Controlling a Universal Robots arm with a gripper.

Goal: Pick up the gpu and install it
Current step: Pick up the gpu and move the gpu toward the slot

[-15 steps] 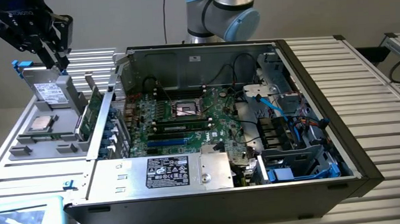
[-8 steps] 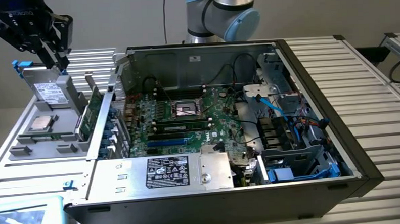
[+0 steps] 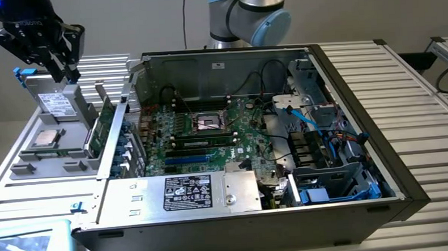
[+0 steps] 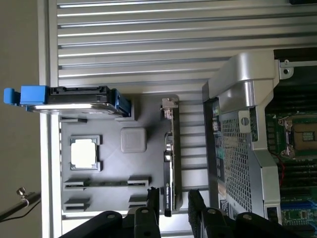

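Upper left of the exterior view: the gripper [image 3: 61, 69] is hanging above the grey tray [image 3: 29, 168], jaws standing apart and grasping nothing. In the wrist view the gripper [image 4: 174, 206] is showing one dark finger to either side of the card's line. Below it a hard drive [image 3: 55, 104] is standing upright and a processor chip [image 3: 47, 139] is lying flat. Middle left, at the tray's right edge, the gpu [image 3: 101, 128] is standing on edge, showing a green circuit-board face. Seen edge-on in the wrist view, the gpu [image 4: 171, 158] is appearing thin and black, with a silver bracket at one end. Centre: the open computer case [image 3: 229, 68] is sitting just beside the tray. Right: the slatted worktop [image 3: 419, 94] is carrying everything.
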